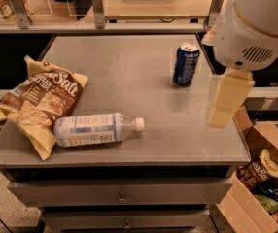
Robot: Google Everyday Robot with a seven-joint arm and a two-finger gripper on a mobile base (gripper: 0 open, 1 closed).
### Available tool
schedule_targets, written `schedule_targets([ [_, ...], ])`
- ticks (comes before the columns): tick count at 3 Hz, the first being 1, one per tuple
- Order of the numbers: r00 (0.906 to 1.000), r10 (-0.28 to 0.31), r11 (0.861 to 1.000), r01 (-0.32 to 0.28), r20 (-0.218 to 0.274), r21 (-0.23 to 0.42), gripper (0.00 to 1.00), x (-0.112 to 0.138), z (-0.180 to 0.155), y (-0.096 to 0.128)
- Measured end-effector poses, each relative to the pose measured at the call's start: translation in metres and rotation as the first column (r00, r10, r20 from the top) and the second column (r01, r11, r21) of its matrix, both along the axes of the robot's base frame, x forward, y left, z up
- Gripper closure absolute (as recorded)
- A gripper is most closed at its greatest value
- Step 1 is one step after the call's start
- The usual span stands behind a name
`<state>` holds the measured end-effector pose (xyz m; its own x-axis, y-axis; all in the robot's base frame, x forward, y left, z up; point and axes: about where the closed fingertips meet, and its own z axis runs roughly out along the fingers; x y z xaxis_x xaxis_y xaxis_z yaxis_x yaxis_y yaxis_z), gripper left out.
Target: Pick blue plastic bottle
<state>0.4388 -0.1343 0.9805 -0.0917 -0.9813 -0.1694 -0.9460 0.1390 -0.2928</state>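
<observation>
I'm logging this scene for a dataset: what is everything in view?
blue plastic bottle: one, clear with pale blue label, white cap; lying front left on the table, touching the chip bag.
chip bag: one, brown and yellow; table's left edge.
drink can: one, dark blue; upright, back right.
table: one, grey; drawers beneath.
cardboard box: one, brown; lower right, holding snacks.
arm: one, white; upper right.
gripper: one, pale yellow; over the table's right edge, apart from the bottle.
</observation>
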Motion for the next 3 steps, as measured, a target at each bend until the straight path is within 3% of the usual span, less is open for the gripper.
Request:
schedule_targets([
  [1, 0.994, 0.098, 0.995, -0.099, -0.048, -0.013, 0.0, -0.009, -0.025, 0.052],
  [3, 0.9555, 0.237, 0.968, -0.248, -0.176, -0.044, 0.0, -0.02, -0.085, 0.14],
])
